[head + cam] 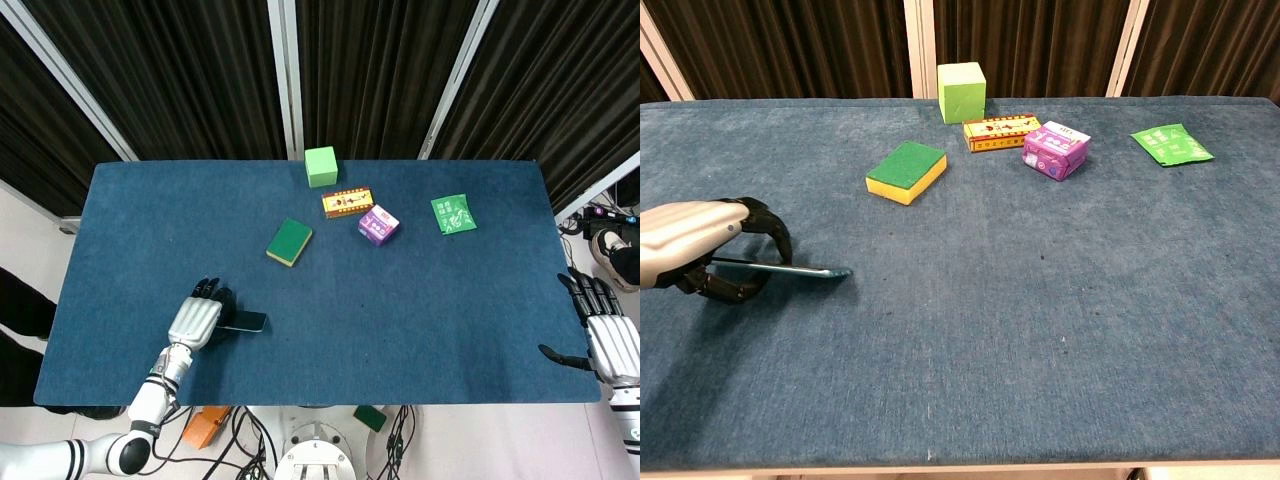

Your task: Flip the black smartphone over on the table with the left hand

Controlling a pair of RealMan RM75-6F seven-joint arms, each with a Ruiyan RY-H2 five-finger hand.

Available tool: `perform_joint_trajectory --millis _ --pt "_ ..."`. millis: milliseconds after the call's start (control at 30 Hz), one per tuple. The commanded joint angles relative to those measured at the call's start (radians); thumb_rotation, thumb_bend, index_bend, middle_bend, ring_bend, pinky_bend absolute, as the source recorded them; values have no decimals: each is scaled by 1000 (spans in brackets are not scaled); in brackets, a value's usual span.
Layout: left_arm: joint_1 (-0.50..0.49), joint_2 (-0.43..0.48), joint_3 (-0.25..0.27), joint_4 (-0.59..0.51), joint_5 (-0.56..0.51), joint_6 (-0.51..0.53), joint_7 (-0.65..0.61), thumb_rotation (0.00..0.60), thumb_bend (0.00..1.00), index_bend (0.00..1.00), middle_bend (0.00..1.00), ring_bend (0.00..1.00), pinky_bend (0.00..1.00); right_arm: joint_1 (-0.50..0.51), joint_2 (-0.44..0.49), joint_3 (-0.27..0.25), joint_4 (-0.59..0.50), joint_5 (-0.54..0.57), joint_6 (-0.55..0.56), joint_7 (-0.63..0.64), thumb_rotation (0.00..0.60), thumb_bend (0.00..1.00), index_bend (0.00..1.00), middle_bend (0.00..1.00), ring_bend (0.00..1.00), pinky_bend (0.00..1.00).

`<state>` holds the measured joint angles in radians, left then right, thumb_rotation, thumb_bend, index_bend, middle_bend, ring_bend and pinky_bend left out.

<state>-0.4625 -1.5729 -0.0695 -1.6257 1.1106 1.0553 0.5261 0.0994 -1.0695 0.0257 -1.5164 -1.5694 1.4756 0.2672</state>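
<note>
The black smartphone (pixel 247 321) (pixel 800 270) is lifted off the blue table (pixel 400 290), near its front left, and shows almost edge-on as a thin dark sliver in the chest view. My left hand (pixel 197 319) (pixel 695 250) holds it by its left end, fingers curled over the top and thumb underneath. My right hand (pixel 608 335) hovers above the table's right front corner, fingers apart and holding nothing; the chest view does not show it.
A green-and-yellow sponge (pixel 289 241) lies mid-table. Further back are a light green cube (pixel 321 166), an orange flat box (pixel 347 202), a purple box (pixel 378 225) and a green packet (pixel 453 213). Black curtains hang behind the table.
</note>
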Motion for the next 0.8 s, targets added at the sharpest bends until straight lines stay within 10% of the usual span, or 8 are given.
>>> perform_joint_trajectory --millis 33,433,800 --pt "-46 67 11 -57 -3 -82 -12 600 533 602 192 28 42 -2 1 0 -1 -1 2 0 600 149 0 0 0 0" --pt "-193 139 -21 -117 -188 -216 56 600 507 305 159 18 42 -11 1 -2 6 4 6 10 600 148 0 0 0 0" --pt "-233 142 -7 -129 -209 -113 120 600 501 190 125 10 42 -12 -3 -1 22 11 -2 29 600 149 0 0 0 0"
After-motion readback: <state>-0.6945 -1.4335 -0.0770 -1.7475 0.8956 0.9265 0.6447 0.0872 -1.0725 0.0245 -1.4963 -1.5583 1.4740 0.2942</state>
